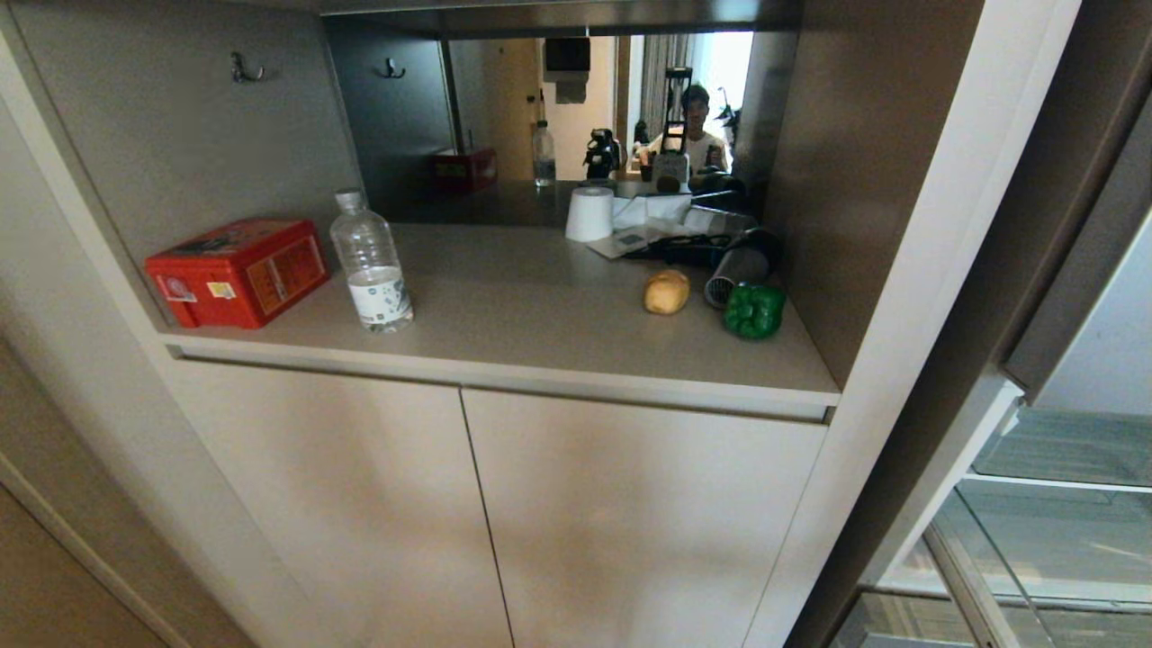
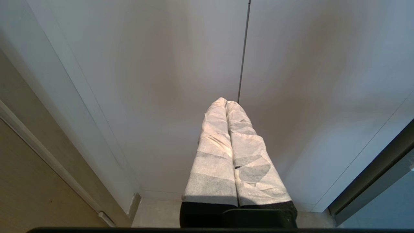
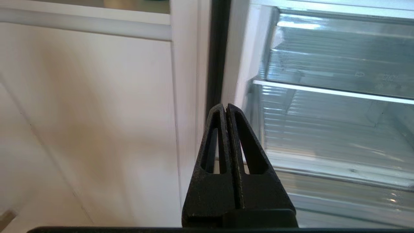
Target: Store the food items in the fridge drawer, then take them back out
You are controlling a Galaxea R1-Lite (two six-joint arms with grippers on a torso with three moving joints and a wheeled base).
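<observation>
1. The potato [image 1: 666, 292] and the green bell pepper [image 1: 754, 310] lie on the counter [image 1: 540, 315] of the cabinet niche, near its right wall, close together but apart. Neither is in the fridge.
2. Just behind them lies a grey-black hair dryer [image 1: 742, 261], its nozzle pointing between the two. The pepper sits almost against it, so a reach for the pepper will likely need care to avoid nudging the dryer.
3. Farther back stand a white paper roll [image 1: 589, 213] and some loose papers. A water bottle [image 1: 371, 263] and a red tin box [image 1: 238, 270] sit toward the counter's left, well apart from the food.
4. The fridge drawer [image 3: 330, 126] is to the right of the cabinet. Its clear ribbed glass panels show in the right wrist view and nothing visible lies in them. It appears already accessible, which suits loading first.
5. The right gripper [image 3: 225, 108] hangs low before the seam between cabinet and fridge, its black fingers pressed together with nothing between them.
6. The left gripper [image 2: 225, 102], its fingers wrapped in white cloth tape, points at the lower cabinet doors [image 2: 161, 81]. It too is fully closed and empty.
7. Neither arm shows in the head view. The left is still but the right is moving, so the storing step has apparently just begun.
8. The niche's mirrored back reflects a person seated in the room behind.
</observation>
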